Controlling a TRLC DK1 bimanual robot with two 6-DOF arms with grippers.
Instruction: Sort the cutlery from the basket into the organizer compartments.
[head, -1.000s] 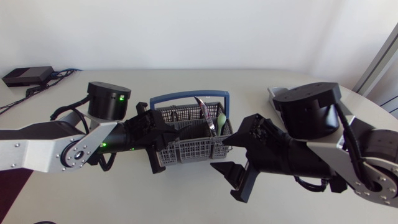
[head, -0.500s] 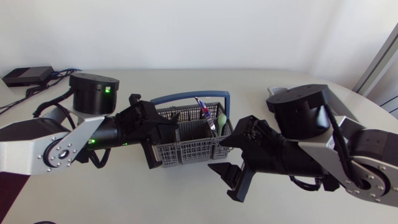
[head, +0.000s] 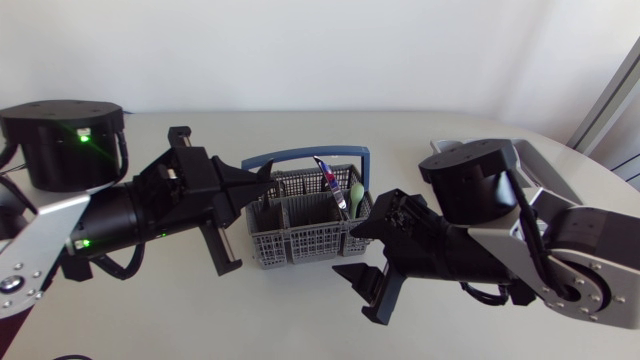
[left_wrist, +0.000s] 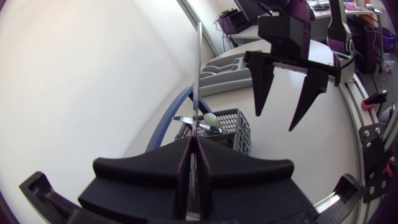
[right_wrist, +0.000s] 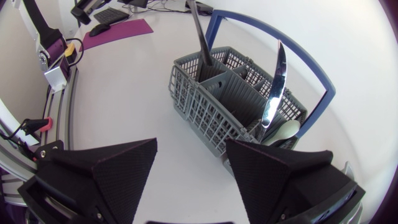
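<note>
**Gripping one piece at the basket**

Pinching a slim metal piece (left_wrist: 198, 81) with the left gripper (left_wrist: 198, 148), fingers pressed together on it from both sides. Seeing it edge-on only, so not telling knife from fork. Holding that gripper at the left end of the basket (head: 300, 243) in the head view. Noting in the right wrist view a dark shaft (right_wrist: 201, 37) standing out of the far end compartment. Taking it for the same piece, lower end down inside the basket.

Hanging the right gripper (right_wrist: 191, 163) spread wide with nothing between the fingers, just beside the basket's near wall, touching nothing.

Logging a knife (right_wrist: 273, 93) leaning upright and a pale green spoon (right_wrist: 283, 132) beside it in the compartment at the other end, under the blue carry handle (head: 300, 155). Placing the organizer (head: 535, 160) at the table's far right, behind the right arm, well apart from the basket.

Judging this as the pick-out step, early in the sort. Needing next a straight lift until the lower end clears the rim and carry handle. Then needing a carry across to the organizer, past the right arm or by handing over to it. Watching for the thin piece swivelling in the pinch, or the basket dragging along.
</note>
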